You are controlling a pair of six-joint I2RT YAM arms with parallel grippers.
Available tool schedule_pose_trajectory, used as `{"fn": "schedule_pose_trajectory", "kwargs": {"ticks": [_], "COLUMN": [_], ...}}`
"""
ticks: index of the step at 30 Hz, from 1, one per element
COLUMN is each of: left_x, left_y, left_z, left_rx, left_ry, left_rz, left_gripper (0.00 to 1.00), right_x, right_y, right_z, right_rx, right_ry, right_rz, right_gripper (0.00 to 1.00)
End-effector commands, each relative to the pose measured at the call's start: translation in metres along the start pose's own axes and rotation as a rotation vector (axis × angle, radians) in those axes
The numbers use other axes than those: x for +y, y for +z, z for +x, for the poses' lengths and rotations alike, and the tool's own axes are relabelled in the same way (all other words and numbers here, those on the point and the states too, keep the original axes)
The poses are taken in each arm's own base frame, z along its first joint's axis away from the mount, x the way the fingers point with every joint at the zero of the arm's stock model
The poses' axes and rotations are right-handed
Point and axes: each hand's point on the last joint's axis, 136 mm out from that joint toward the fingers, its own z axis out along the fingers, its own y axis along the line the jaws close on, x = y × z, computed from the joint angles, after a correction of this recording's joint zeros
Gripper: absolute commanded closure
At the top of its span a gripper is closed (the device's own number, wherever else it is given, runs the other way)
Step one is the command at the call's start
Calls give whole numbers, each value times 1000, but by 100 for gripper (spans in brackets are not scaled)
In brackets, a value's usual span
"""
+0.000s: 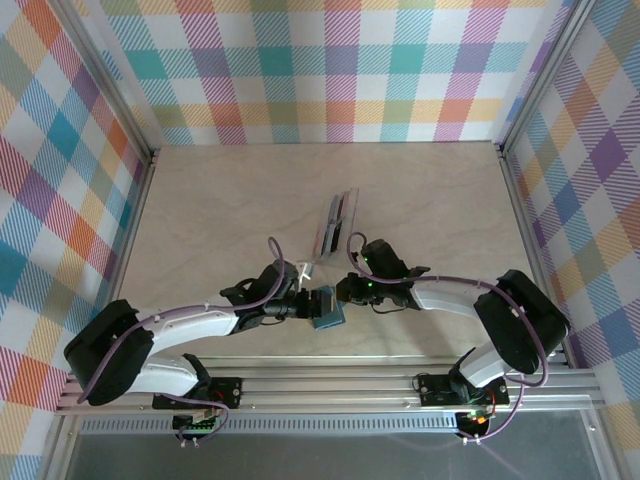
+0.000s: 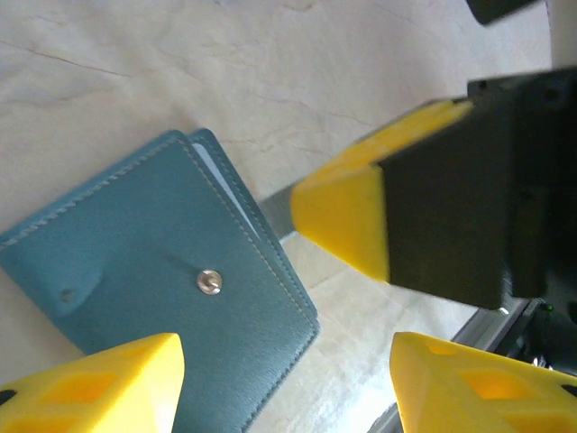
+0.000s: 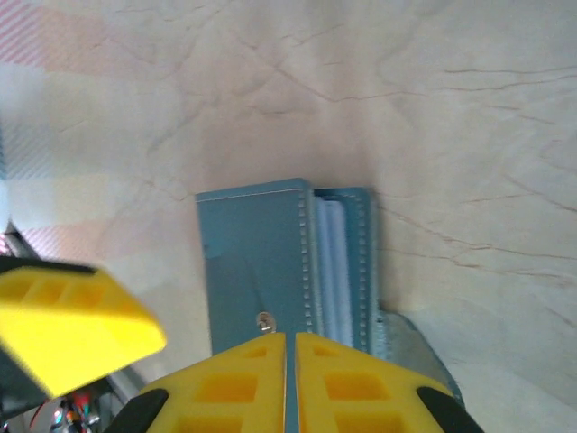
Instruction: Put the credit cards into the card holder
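The card holder (image 2: pixel 171 271) lay near the surface's (image 1: pixel 420 200) near edge, the credit cards (image 1: pixel 337 222) farther off. Our left gripper (image 2: pixel 287 361) held its jaws wide, and the right gripper (image 3: pixel 290 361) had its jaws nearly closed together above the holder. We judged one should pin the holder while the other spread it.

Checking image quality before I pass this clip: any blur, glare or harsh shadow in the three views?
Top external: evenly lit, sharp, soft shadows under the arms. Left wrist: card holder stitching crisp; a right claw finger blurred near the lens. Right wrist: soft throughout, pale wash top left, a left claw finger smeared.
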Motion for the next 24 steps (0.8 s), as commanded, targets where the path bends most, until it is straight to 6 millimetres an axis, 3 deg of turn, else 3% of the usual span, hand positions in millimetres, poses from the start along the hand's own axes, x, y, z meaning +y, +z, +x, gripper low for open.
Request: {"fn": "schedule_pose_trajectory", "kwargs": {"ticks": [1,10,15,18,24], "left_x": [0,-10,-17,-13,-10], "left_y": [6,31,39,41,44], "left_z": [6,10,11,22,22], "left_rx": [43,90,58,78,15], "left_ry": [54,220,337,434,540], "left_rz": [-76,-260,-384,-482,-651], "left_gripper": [42,38,33,31,28], "right_x": [-20,-53,-76,-83,-91], "right_y": [-3,-7,-7,-6,-3], "right_z": [-7,-1,3,4,5], "right_rx": [-33,-56,-66,-67,-55], "right_ry": [19,71,152,181,204], "right_rz": [125,244,275,267,273], "right_gripper": [92,91,97,97,98]}}
